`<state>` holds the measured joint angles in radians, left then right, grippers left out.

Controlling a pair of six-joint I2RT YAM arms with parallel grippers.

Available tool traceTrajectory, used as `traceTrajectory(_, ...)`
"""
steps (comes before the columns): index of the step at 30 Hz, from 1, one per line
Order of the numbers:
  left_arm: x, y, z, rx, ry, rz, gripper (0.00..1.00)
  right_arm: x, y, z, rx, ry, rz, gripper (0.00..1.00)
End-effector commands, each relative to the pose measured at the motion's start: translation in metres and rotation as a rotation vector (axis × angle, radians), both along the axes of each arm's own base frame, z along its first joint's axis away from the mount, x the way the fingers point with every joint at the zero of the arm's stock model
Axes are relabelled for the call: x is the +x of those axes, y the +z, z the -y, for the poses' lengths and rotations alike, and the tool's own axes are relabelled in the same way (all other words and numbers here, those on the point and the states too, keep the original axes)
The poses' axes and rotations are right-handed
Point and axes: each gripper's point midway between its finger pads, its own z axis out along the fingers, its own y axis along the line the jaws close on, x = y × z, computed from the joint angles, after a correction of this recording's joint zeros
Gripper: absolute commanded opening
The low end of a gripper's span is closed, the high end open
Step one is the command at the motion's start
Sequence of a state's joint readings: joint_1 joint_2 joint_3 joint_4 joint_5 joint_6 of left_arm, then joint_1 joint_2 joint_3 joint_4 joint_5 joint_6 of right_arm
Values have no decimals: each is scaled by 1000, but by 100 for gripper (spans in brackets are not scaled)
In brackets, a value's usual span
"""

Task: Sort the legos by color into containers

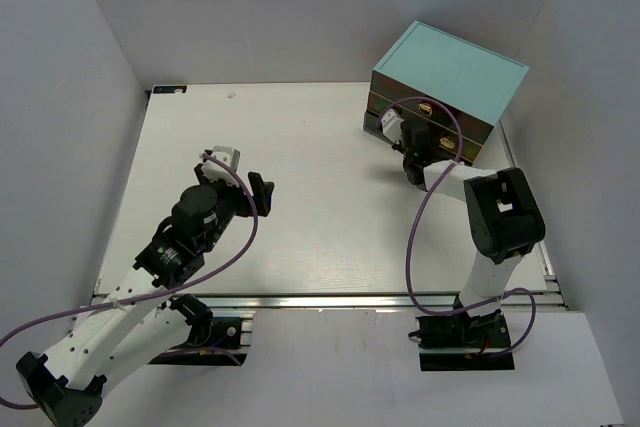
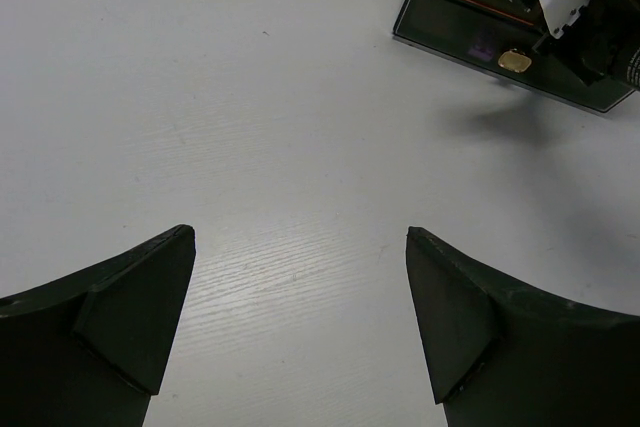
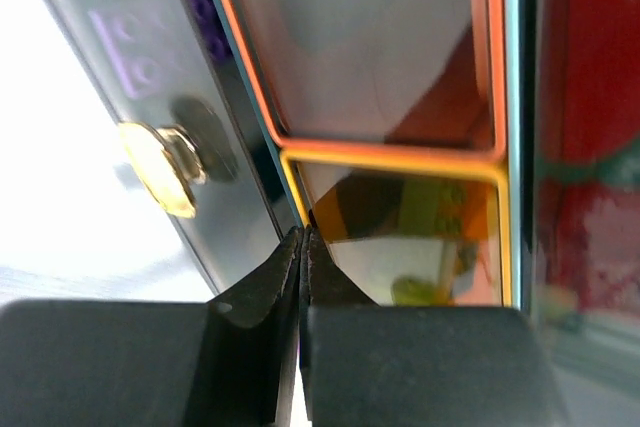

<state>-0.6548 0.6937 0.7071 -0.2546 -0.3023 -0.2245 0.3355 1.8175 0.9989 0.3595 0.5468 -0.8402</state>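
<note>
Legos (image 3: 128, 45) look pretty much all put away from where I'm sitting. I can make out purple ones through the smoky front of one of the drawers (image 3: 150, 117), plus lime-yellow and red blurs in the compartments next to it. I can't spot a loose brick anywhere on the table (image 2: 250, 127).

Right fingers (image 3: 285, 272) are pinched together with nothing between them, tips right up against the cabinet (image 1: 450, 72) face, just beside that drawer's brassy knob (image 3: 165, 169). Left fingers (image 2: 140, 297) are spread wide, holding nothing, hanging over the table well apart from the cabinet.

My read: we're at the tidy-up end, working a drawer open rather than carrying anything. The purple drawer seems to stick out a bit in the left wrist view, though I can't say for sure.

Next move, I'd guess, is a gentle straight pull to bring the drawer further out. It needs to be square on so the tips don't skid off the glossy plastic or drag the whole cabinet along.
</note>
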Motion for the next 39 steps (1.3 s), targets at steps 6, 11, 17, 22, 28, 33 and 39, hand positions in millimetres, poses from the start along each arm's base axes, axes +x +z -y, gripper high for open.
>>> traceTrajectory(6, 0, 2, -3, 4, 11, 17, 96, -23, -40, -38, 114, 205, -277, 0)
traceTrajectory(11, -1, 3, -4, 4, 16, 19, 96, -28, -52, -53, 144, 267, -376, 0)
traceTrajectory(17, -1, 3, -4, 3, 14, 21, 96, -13, -36, -55, 173, 212, -259, 0)
traceTrajectory(22, -1, 3, -4, 3, 14, 20, 96, 2, 6, -37, 208, 88, -47, 0)
traceTrajectory(28, -1, 4, -4, 2, 11, 22, 96, -9, 50, -59, 337, 192, 47, 0)
traceTrajectory(33, -1, 3, -5, 2, 17, 21, 96, -25, 68, -81, 435, 285, 30, 0)
traceTrajectory(39, -1, 3, -4, 3, 12, 21, 96, -83, -1, -126, 437, 571, -462, 0)
